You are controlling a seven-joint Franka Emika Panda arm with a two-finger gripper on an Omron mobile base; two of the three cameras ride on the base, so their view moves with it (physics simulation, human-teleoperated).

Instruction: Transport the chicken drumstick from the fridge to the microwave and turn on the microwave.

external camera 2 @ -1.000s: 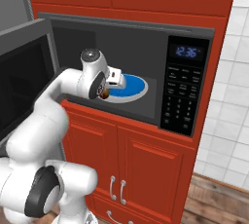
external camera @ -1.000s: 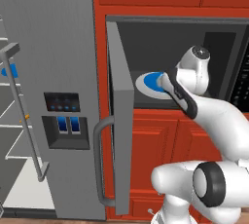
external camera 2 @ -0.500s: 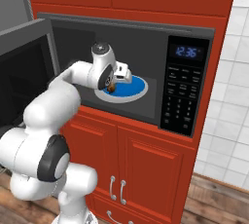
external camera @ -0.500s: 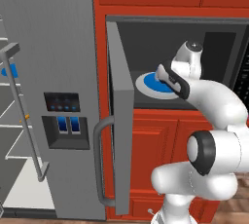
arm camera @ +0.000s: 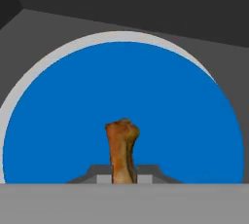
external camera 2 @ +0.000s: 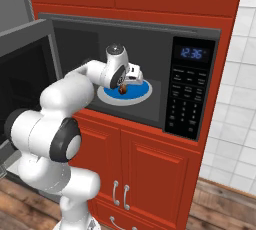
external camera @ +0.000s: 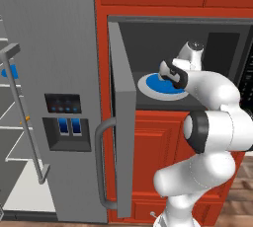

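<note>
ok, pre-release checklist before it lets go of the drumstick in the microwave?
1. Microwave door open: ok.
2. Gripper inside the cavity, over the blue plate: ok.
3. Chicken drumstick between the jaws: ok, shut on it.
4. Drumstick over the blue centre of the plate, not the rim: ok in the hand view.
5. Drumstick touching the plate: cannot tell.
6. Plate flat on the cavity floor: ok.

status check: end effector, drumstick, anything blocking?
End effector shut on small brown chicken drumstick. Drumstick over round blue plate inside grey built-in microwave. Nothing blocking.
</note>
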